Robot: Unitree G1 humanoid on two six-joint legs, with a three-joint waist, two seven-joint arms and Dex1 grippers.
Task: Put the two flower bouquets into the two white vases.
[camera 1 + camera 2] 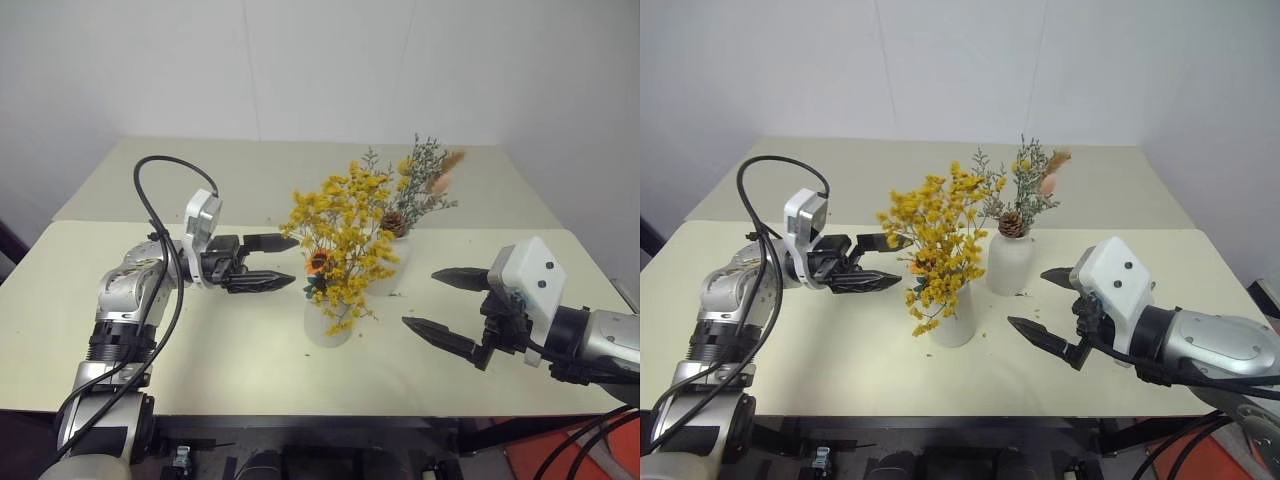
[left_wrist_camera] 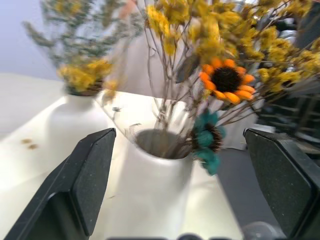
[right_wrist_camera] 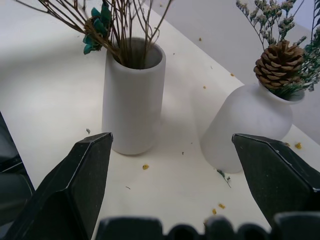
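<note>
Pale worktop (image 1: 230,350) under a white wall, no readable writing.
Between the wide-open, empty left gripper (image 1: 272,262) and right gripper (image 1: 440,303): yellow bouquet (image 1: 340,235) in the wide-mouthed vase (image 3: 132,97) (nearer both), grey-green sprig bunch (image 1: 425,185) in the rounded vase (image 3: 247,125).

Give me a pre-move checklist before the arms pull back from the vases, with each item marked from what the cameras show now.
1. Yellow bouquet has its stems inside the wide-mouthed vase: ok.
2. Grey-green sprig bunch with its pine cone sits in the neck of the rounded vase: ok.
3. Left gripper open, holding nothing, clear of the yellow blossoms: ok.
4. Right gripper open, empty, apart from both vases: ok.
5. Both vases upright on the table: ok.
6. Table free of debris: not ok, loose petals and crumbs lie around the vases.
</note>
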